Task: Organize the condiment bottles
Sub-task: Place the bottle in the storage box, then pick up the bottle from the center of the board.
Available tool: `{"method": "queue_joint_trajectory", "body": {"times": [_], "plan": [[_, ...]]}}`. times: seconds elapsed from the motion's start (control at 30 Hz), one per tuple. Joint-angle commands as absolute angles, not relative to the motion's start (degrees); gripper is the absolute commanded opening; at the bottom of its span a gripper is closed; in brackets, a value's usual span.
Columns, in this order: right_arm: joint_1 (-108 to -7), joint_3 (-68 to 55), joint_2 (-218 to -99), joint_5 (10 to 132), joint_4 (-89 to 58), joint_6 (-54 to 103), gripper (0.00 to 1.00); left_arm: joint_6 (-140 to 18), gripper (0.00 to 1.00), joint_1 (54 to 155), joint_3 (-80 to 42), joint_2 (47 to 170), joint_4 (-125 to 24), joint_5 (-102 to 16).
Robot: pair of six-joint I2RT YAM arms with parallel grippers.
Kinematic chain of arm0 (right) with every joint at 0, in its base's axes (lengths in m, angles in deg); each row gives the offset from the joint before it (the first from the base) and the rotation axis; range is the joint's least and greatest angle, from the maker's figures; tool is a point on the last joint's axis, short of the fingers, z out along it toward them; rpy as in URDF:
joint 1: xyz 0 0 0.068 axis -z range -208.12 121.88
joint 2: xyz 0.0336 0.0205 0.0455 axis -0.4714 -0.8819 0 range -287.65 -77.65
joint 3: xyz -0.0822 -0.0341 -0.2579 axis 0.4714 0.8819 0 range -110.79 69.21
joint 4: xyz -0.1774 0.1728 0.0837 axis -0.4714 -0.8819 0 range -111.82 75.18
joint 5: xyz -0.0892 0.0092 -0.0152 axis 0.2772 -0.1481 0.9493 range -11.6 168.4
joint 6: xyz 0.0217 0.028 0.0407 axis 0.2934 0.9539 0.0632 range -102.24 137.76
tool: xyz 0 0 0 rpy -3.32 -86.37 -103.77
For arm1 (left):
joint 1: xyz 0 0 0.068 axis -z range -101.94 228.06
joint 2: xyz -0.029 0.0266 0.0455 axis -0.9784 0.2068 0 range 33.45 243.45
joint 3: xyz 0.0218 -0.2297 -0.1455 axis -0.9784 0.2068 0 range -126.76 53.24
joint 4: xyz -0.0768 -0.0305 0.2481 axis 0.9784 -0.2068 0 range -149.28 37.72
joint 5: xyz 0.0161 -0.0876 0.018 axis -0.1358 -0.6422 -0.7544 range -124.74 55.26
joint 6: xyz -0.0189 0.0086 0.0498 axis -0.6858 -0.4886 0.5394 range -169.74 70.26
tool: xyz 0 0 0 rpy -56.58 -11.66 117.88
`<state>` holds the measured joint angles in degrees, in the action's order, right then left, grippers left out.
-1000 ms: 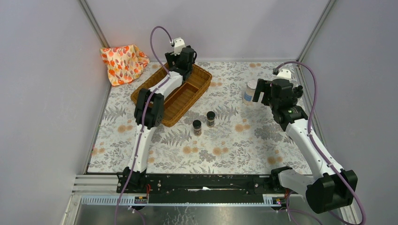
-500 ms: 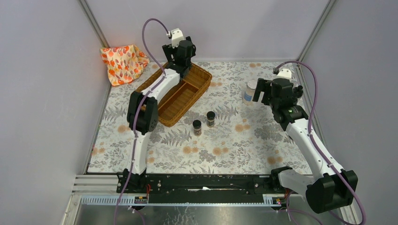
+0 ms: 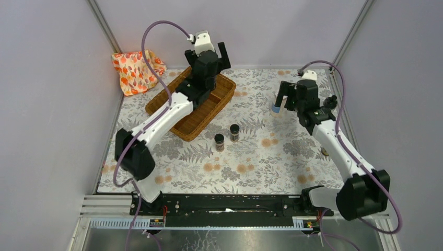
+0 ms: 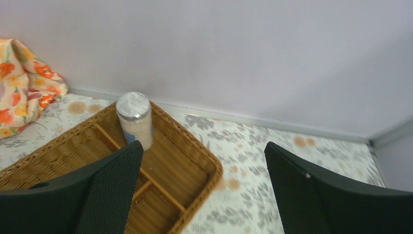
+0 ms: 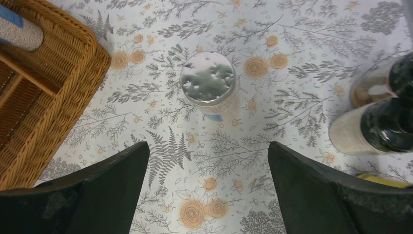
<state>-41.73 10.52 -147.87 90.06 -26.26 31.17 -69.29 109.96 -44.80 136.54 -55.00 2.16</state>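
Wicker shows in the overhead view: the divided tray lies beneath my left hand, which hangs above its far end with fingers spread wide on nothing. My right hand is spread too, just above a silver-lidded jar standing on the surface. Two short spice jars stand side by side, well apart from both hands.

From the left wrist, a white-filled jar stands upright in the tray's far corner, ahead of the left finger. An orange-patterned cloth lies further left.

From the right wrist, the silver-lidded jar sits ahead of the fingertips, centred on the gap, untouched. Two black-capped bottles stand close together to that hand's right.
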Motion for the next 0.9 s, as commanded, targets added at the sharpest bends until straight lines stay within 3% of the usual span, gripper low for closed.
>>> {"method": "queue_joint_trajectory", "body": {"times": [0.0,0.3,0.87], "plan": [[-42.27,5.11,-152.78,87.27,-26.87,30.73,1.00,-67.39,0.99,115.16,-37.33,126.91,-57.99,-0.77],[-42.27,5.06,-154.72,87.45,-25.24,31.76,0.99,-68.22,0.99,121.06,-25.79,111.04,-62.80,-0.71],[-42.32,2.29,-163.62,91.49,-22.77,24.94,1.00,-68.29,0.99,121.94,-19.56,103.16,-70.41,-5.33]]}}
